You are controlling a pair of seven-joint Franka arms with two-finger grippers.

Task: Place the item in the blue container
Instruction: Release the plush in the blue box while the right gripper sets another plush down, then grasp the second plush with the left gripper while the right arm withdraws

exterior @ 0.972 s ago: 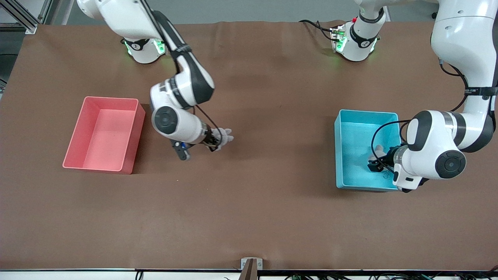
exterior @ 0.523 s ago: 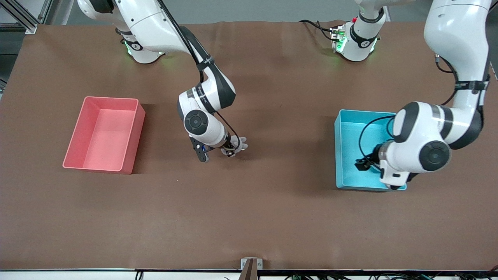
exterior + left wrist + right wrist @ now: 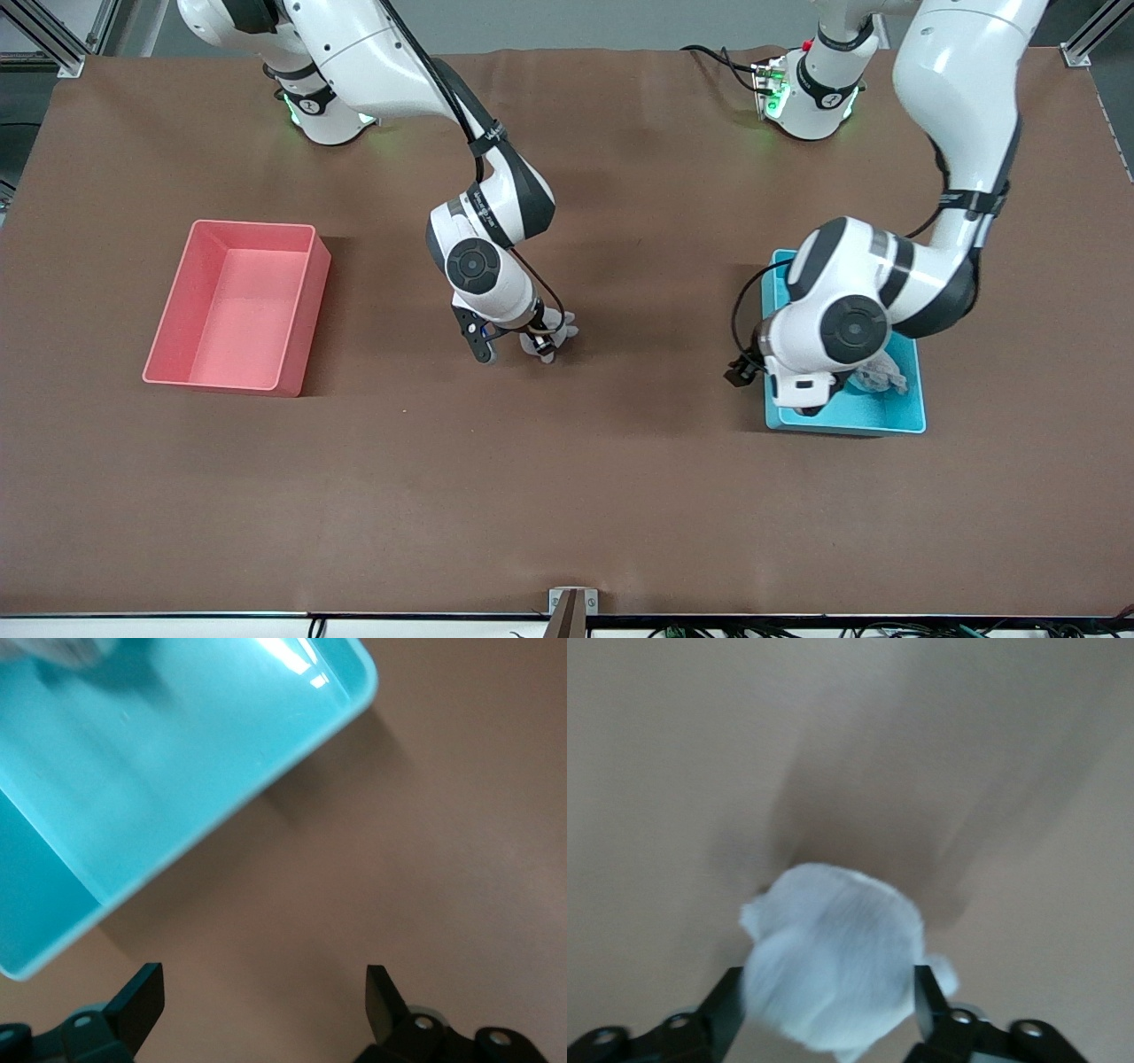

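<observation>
Front view: the blue container sits toward the left arm's end of the table, w/ one pale crumpled item already lying inside it. The left gripper hangs over the container's edge on the side facing the table's middle. The right gripper is low over the mid-table, well apart from the container, w/ a white soft toy between its fingers. A pink bin sits toward the right arm's end. Left wrist view: fingers spread wide, nothing between them, bare table below and the container's corner just beside. Right wrist view: the toy fills the gap between the fingers; whether they clamp it or are letting go cannot be told. Judgement: the toy lies toward the middle from the container, so the empty left gripper, nearer the container, looks placed to take it over.
</observation>
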